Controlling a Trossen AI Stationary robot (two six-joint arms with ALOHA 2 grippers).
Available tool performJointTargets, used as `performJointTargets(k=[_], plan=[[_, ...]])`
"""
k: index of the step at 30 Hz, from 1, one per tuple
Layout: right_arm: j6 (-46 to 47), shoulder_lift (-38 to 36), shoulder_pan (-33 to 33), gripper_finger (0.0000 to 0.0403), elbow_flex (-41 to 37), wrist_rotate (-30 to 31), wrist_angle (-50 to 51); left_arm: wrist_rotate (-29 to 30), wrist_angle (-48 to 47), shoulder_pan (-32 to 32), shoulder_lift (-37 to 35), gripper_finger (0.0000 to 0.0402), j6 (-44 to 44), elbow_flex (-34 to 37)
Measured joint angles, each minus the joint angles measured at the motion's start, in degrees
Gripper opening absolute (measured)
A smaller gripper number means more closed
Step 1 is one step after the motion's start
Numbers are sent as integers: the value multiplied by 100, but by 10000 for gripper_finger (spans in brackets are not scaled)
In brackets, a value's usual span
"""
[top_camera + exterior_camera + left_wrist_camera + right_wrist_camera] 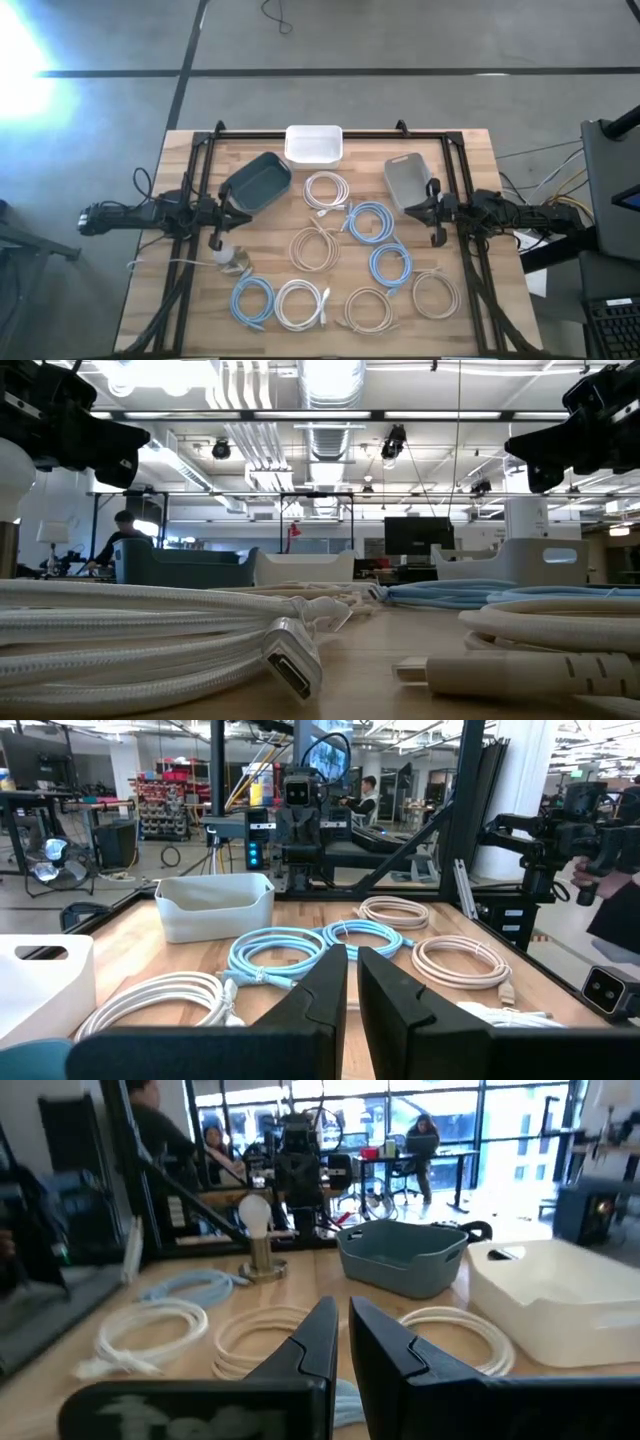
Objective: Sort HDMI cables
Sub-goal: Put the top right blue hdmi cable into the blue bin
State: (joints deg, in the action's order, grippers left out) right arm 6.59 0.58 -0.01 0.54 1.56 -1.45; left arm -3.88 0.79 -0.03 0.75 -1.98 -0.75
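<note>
Altogether eight HDMI cables [350, 258]: three blue, two white, three beige; both claws nearly closed, empty.

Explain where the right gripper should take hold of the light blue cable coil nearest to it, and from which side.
Grip one strand of the blue coil at its outer rim, coming straight down: it lies flat, too wide to span whole. The right gripper waits beside it.

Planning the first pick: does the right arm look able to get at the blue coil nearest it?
Probably yes. The right pincer hangs apart from the blue coil, which lies uncovered on the table with nothing standing between them.
</note>
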Motion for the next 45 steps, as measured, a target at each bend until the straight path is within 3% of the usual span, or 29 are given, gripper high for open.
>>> performJointTargets(k=[6,8,13,16,20,24,28,36,41,45], plan=[[77,0,0,29,0,0,-242,191,57,-1,20,32,94,7],[50,-2,0,29,0,0,-373,479,337,0,22,32,177,9],[247,-2,0,29,0,0,-468,535,790,2,22,32,186,9],[-238,2,-8,29,0,39,-703,545,877,2,22,32,226,9],[-840,22,-6,29,0,280,-1393,705,977,4,49,32,492,9],[-982,96,-7,35,2,999,-1980,972,992,4,109,33,604,9],[-1025,321,-4,57,67,1088,-2009,1264,1026,4,148,38,936,9],[-810,1504,-3,126,616,1068,-2019,1298,1085,4,271,115,947,-204],[-361,2712,0,159,1190,1060,-1970,1298,1083,4,485,165,822,-341],[-103,3773,0,175,1613,1056,-1723,1298,1095,4,737,180,744,-382]])
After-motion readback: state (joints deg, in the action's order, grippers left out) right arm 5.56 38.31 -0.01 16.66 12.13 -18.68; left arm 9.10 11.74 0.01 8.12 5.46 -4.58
